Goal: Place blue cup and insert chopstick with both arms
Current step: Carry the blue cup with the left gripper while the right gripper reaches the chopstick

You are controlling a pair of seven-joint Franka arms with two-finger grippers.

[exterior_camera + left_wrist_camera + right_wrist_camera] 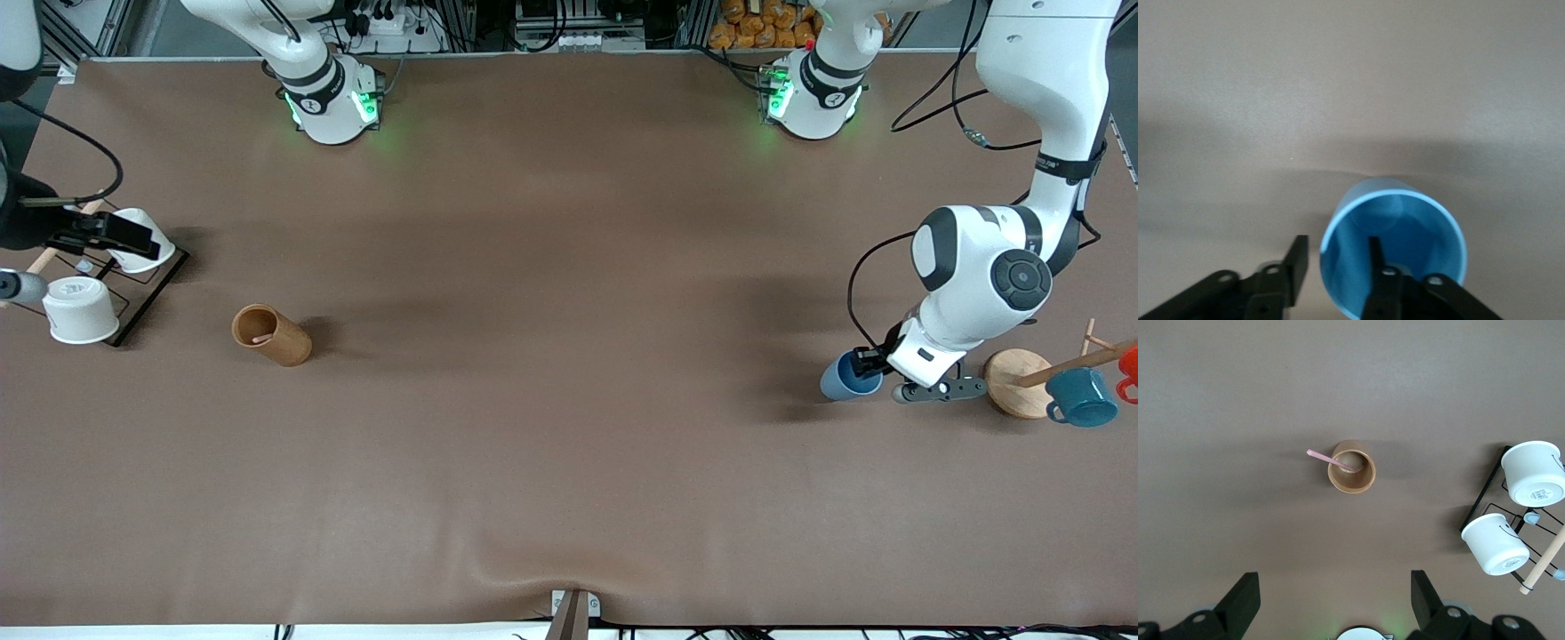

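Over at the right arm's end of the brown counter (569,356), the right gripper (1331,603) hangs high with its 2 black fingers spread wide and nothing between them. It looks down on the brown wooden cylinder (271,334) standing on the counter, with the thin pinkish-red chopstick (1330,460) leaning inside and its upper end poking past the rim. Just beside the cylinder, toward the counter's edge, a black wire rack (147,289) carries 2 white cups (81,309) mouth-down on its pegs.

At the left arm's end, the left arm bends down low with its wrist pointing almost straight down at the counter. The left gripper (1335,263) straddles the wall of the small light-blue cup (849,377), which stands upright: 1 finger (1377,263) is inside the mouth and the other sits outside, with a gap between it and the wall. Near the gripper stands a round wooden base (1013,382) with a slanted wooden rod (1071,363), a dark teal mug (1080,397) and a red mug (1129,364) hanging from it.
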